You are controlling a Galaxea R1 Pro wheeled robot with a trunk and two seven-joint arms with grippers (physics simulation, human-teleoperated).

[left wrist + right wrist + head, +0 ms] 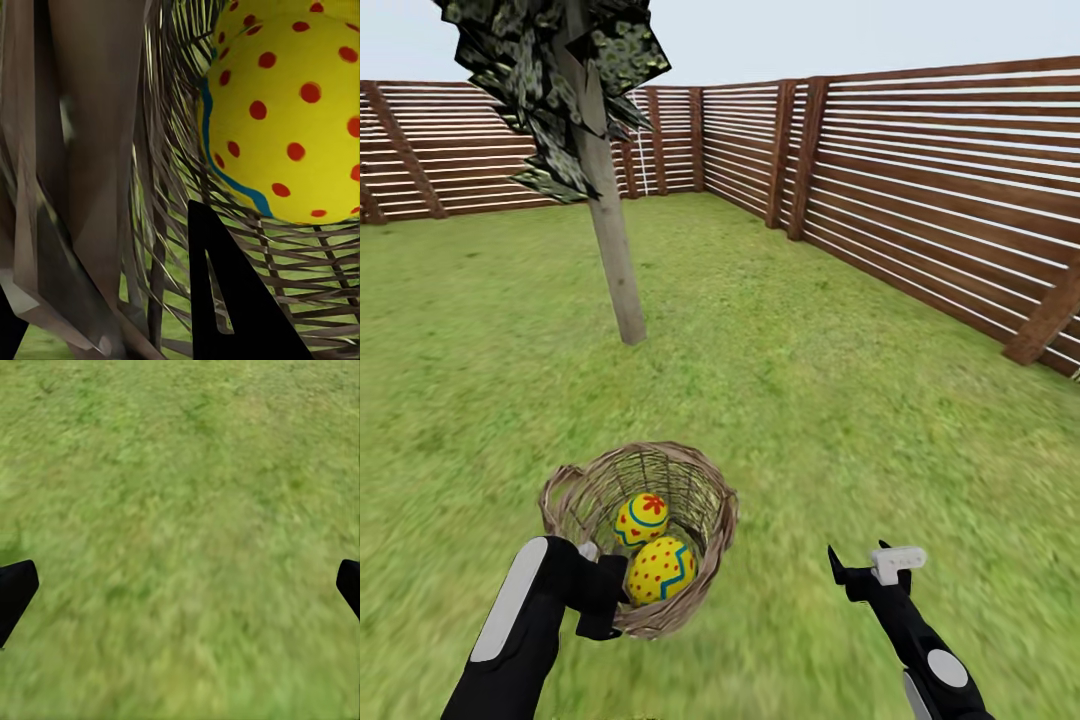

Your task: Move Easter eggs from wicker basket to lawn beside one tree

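Your left gripper point(603, 600) is clamped on the near rim of the wicker basket point(705, 470), holding it just above the lawn point(810, 400), most likely so you can carry the eggs to the tree point(615, 260) ahead in one trip. Two Easter eggs show inside, the dotted egg point(659, 571) just beyond your fingers and the flowered egg point(641, 520) behind it; a third I cannot make out. To the right, your right gripper point(865, 566) hangs spread wide over bare grass, holding nothing, well apart from the basket.

black arms with grey panels, black-fingered tools, white bracket.
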